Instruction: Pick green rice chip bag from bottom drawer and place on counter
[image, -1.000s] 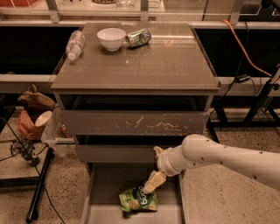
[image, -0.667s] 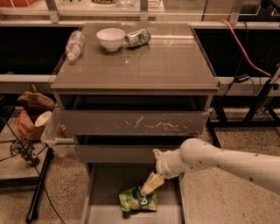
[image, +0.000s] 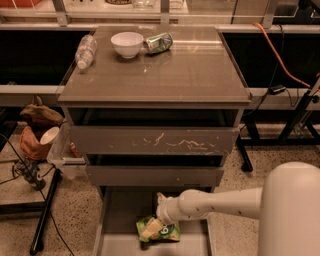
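Observation:
The green rice chip bag (image: 167, 232) lies crinkled on the floor of the open bottom drawer (image: 122, 220), near its front middle. My gripper (image: 151, 229) reaches down from the right on a white arm (image: 220, 202) and sits right on the left part of the bag. The counter (image: 165, 70) is the glossy grey-brown top of the cabinet above.
On the counter's back left stand a white bowl (image: 127, 44), a green-and-silver can (image: 159, 42) on its side and a lying plastic bottle (image: 86, 50). Two scratched drawer fronts (image: 155, 141) sit above the open drawer. Clutter and cables (image: 35, 135) stand to the left; an orange cable (image: 280, 60) at the right.
The arm has swung lower and to the left; the gripper has moved from the bag's upper right down onto its left part. The bag lies in about the same spot.

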